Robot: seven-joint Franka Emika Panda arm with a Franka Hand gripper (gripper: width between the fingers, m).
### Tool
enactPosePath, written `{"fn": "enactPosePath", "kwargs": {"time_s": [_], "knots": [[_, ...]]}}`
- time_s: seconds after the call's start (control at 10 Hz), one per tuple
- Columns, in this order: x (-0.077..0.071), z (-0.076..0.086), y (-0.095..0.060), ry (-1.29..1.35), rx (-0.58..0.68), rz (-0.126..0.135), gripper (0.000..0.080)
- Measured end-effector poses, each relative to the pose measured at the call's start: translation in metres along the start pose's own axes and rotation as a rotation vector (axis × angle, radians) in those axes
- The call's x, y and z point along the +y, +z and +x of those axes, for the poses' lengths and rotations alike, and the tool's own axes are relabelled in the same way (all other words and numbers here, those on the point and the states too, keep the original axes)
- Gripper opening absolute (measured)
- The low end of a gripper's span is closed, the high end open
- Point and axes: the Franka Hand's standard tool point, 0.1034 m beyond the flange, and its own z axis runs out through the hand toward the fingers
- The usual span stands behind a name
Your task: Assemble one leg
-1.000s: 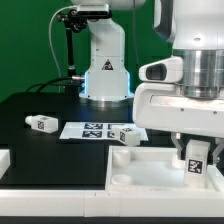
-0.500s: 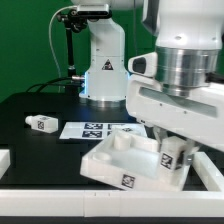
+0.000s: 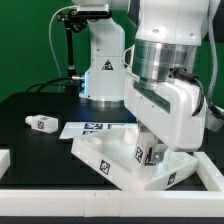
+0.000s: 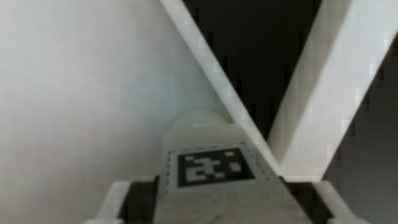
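Note:
My gripper (image 3: 150, 157) is shut on a leg (image 3: 146, 155), a small white block with a black-and-white tag, and holds it down inside the large white tray-like part (image 3: 112, 162). The tray lies skewed, one corner toward the front. In the wrist view the leg (image 4: 214, 150) sits between my dark fingers (image 4: 132, 203), tag up, with my gripper (image 4: 217, 196) closed round it and the tray's white walls (image 4: 329, 90) beyond. A second leg (image 3: 40, 123) lies on the black table at the exterior view's left.
The marker board (image 3: 92, 127) lies flat behind the tray. The robot's base (image 3: 103, 75) stands at the back. A white rail (image 3: 50, 188) runs along the table's front edge, with a white block (image 3: 4, 158) at the exterior view's far left.
My gripper has moved toward the exterior view's left with the leg in it. The tray has turned and slid left with it. The loose leg behind the tray is now hidden.

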Motion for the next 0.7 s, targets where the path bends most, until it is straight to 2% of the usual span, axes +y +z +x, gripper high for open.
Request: {"fn": "enactPosePath", "kwargs": {"time_s": [0.2, 0.3, 0.4, 0.5, 0.6, 0.7], "knots": [[0.0, 0.001, 0.001, 0.0, 0.0, -0.001, 0.0291], [0.001, 0.0, 0.002, 0.0, -0.001, -0.004, 0.0389], [-0.001, -0.002, -0.001, -0.004, 0.0, 0.003, 0.0389], [-0.008, -0.007, -0.012, -0.028, -0.001, 0.03, 0.056], [-0.012, -0.008, -0.026, -0.056, -0.003, 0.057, 0.0634], [-0.015, -0.006, -0.035, -0.074, -0.009, 0.067, 0.0645]]}}
